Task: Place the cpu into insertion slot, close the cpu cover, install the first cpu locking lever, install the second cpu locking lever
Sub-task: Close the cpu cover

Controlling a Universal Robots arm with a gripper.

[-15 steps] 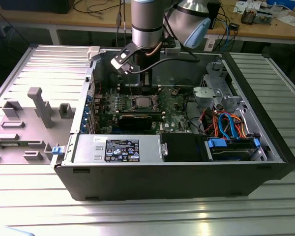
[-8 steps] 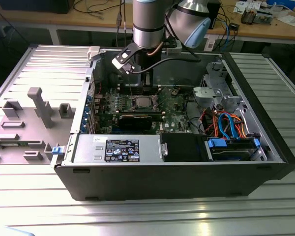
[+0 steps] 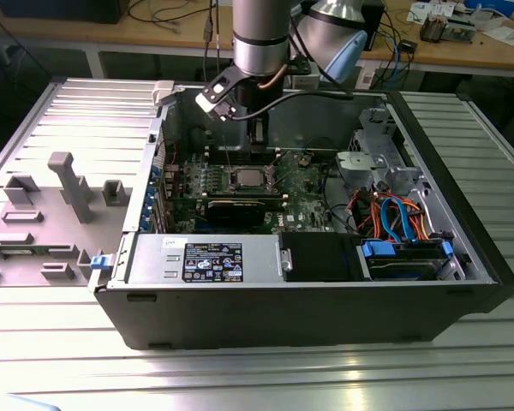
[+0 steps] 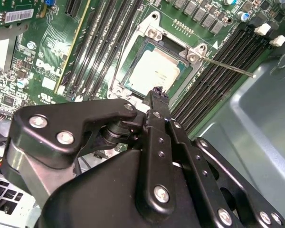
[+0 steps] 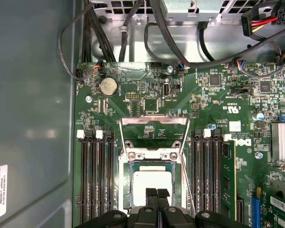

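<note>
Two fingers (image 5: 152, 195) pinched together, nothing held, over the seated cpu (image 5: 140, 185).
The gripper (image 5: 156, 194) hangs straight above the chip, which lies flat in the insertion slot (image 5: 124, 190), just beneath the tips.

The case (image 3: 308, 317) is open on top and the way straight down to the insertion slot (image 5: 127, 180) is free, the fingers (image 5: 152, 195) hanging over the cpu (image 5: 152, 179). The cpu cover (image 5: 154, 121) stands raised at one edge, memory slots (image 5: 97, 175) run close along both sides, and a thin lever (image 4: 228, 66) juts out over one bank. At the exterior view's right a drive cage (image 3: 381, 150) and loose cables (image 3: 394, 214) crowd the case
</note>
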